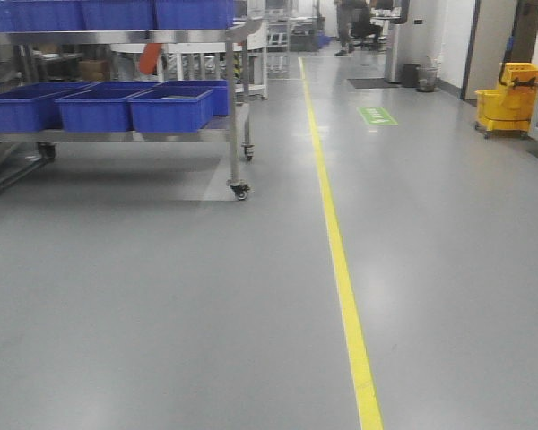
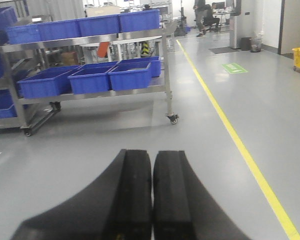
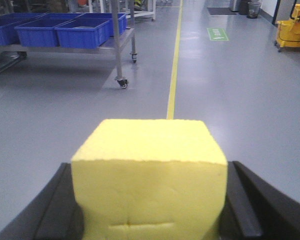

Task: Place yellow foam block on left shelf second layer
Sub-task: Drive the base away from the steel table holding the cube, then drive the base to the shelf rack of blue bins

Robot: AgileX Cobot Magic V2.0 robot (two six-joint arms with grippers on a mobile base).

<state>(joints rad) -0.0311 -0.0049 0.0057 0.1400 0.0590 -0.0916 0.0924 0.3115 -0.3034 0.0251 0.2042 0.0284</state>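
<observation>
Yellow foam block (image 3: pixel 150 175), near-cubic, sits square between right fingers (image 3: pixel 244 207).

I see the yellow foam block (image 3: pixel 150 175) as bright, plain yellow, and the left gripper (image 2: pixel 152 155) and right gripper (image 3: pixel 150 165) as matte black. The bins (image 1: pixel 170 109) are deep blue on a silver rack (image 1: pixel 233 134). The pale grey floor (image 1: pixel 143 313) has a yellow line (image 1: pixel 345 287) and a green marking (image 1: pixel 377 116), and the mop bucket (image 1: pixel 507 103) is yellow.

A yellow line (image 1: pixel 341 269) runs up the grey floor (image 1: pixel 161 313), blue bins (image 1: pixel 170 109) in a row to its left, a green floor marking (image 1: pixel 377 116), a waste bin (image 1: pixel 427 79) and a yellow mop bucket (image 1: pixel 508 100) to its right.
</observation>
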